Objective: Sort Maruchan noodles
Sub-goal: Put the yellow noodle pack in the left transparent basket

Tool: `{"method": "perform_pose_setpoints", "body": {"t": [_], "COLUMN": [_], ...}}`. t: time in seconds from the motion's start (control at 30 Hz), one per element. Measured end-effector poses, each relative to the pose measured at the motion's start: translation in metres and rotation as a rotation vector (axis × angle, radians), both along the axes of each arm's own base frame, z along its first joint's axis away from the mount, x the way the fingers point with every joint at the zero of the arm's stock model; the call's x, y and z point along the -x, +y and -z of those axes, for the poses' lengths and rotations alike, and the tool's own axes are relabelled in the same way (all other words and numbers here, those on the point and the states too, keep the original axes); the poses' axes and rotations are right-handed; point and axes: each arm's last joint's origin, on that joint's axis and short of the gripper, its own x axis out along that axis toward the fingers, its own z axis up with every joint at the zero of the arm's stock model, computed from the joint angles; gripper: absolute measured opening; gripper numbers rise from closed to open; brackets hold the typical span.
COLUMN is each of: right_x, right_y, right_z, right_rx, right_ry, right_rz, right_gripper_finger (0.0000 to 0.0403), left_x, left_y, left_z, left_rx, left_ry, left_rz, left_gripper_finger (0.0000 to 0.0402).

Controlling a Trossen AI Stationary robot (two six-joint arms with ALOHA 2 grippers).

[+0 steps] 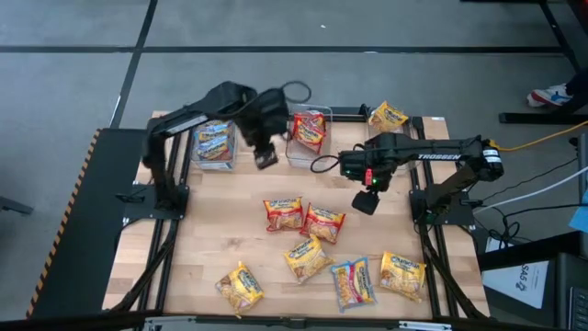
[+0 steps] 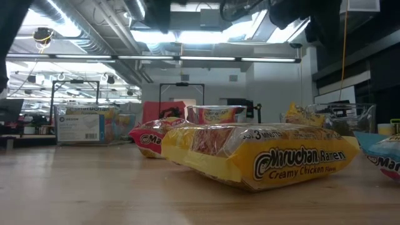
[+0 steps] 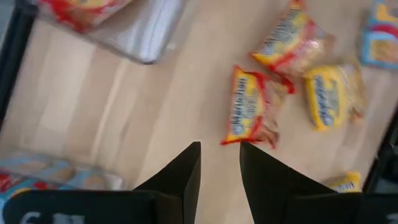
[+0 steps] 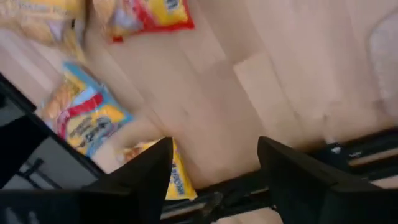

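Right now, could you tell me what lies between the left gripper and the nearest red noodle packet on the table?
In the high view, only bare wood separates the left gripper, empty with fingers apart, from the red packet; the left wrist view agrees.

In the low view, a yellow packet (image 2: 262,156) is blocking most of the red packet (image 2: 150,140) behind it, and the right edge is cutting off a blue packet (image 2: 384,156). In the left wrist view, the frame is cropping the left bin (image 3: 50,177) and the middle bin (image 3: 134,28), both blurred. The lettering on the far-right packet (image 1: 388,116) is showing too small to read in the high view.
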Motion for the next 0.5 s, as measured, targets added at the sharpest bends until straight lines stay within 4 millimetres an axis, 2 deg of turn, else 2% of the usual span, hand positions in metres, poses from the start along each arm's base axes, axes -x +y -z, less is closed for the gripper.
{"method": "perform_pose_setpoints", "body": {"t": [0.13, 0.23, 0.37, 0.5], "right_x": [0.015, 0.030, 0.051, 0.068], "right_y": [0.019, 0.034, 0.054, 0.070], "right_z": [0.000, 0.003, 0.014, 0.029], "right_rx": [-0.011, 0.034, 0.054, 0.096], "right_ry": [0.018, 0.036, 0.078, 0.143], "right_rz": [-0.034, -0.022, 0.069, 0.214], "right_gripper_finger": [0.0241, 0.0241, 0.0241, 0.0241], "left_x": [0.024, 0.045, 0.070, 0.086], "left_y": [-0.044, -0.071, -0.104, -0.133], "left_z": [0.000, 0.012, 0.038, 0.071], "left_rx": [-0.017, -0.001, 0.046, 0.093], "left_ry": [0.027, 0.078, 0.103, 0.063], "left_rz": [0.107, 0.071, -0.030, -0.109], "left_gripper_finger": [0.0105, 0.0105, 0.0105, 0.0105]}}
